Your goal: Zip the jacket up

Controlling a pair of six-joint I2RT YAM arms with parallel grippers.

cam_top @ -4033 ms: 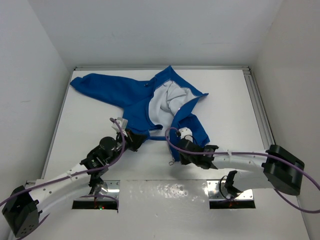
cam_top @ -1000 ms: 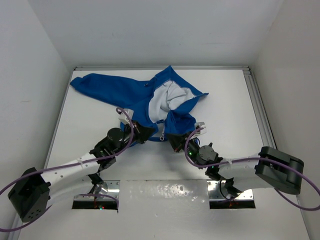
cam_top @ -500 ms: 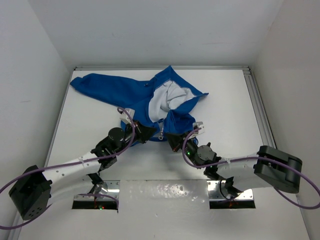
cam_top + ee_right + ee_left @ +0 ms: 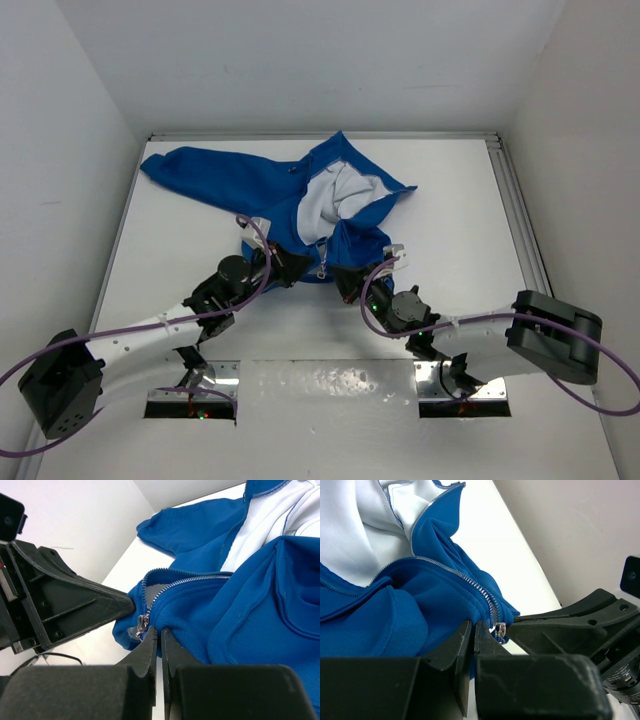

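The blue jacket lies open on the white table, its pale lining showing. My left gripper is shut, pinching the lower hem of one front panel beside the zipper teeth. Just to its right, my right gripper is shut on the hem of the other front panel. The two hem corners meet between the grippers. There the silver zipper slider hangs close to both sets of fingertips; in the right wrist view the slider hangs just left of my right gripper.
One sleeve stretches toward the far left corner of the table. White walls close in on three sides, and a metal rail runs along the right edge. Purple cables loop over both arms.
Over the last few seconds both grippers drew the jacket's two lower front corners together at the centre. In the last second the right gripper crept slightly left; the left barely moved.
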